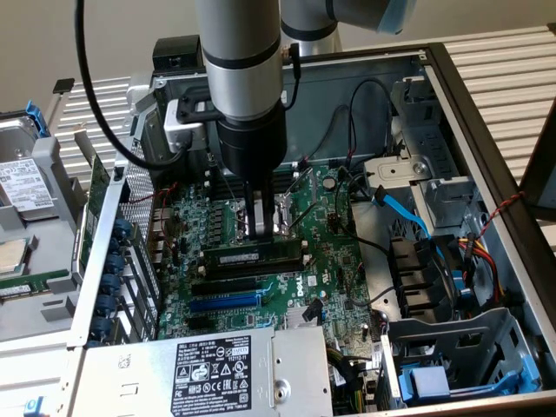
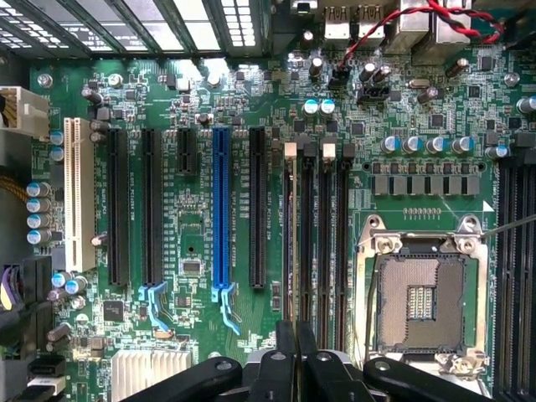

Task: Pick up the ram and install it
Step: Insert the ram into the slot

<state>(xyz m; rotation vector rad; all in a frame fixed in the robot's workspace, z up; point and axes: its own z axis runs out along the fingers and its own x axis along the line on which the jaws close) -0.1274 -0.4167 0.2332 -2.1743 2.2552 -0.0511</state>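
Open computer case (image 1: 365, 69), ram (image 1: 256, 257) directly beneath shut jaws

Plain beige wall (image 1: 130, 30) behind pale slatted tabletop (image 1: 508, 65)

This looks like a robotics lab or an electronics workshop. An opened desktop computer case (image 1: 356, 74) lies on a slatted metal worktop (image 1: 504, 52) with its green motherboard (image 1: 334, 261) bare. A power supply (image 1: 213, 373) sits inside, a loose hard drive (image 1: 22, 178) lies alongside, and an industrial robot arm (image 1: 243, 69) reaches in.
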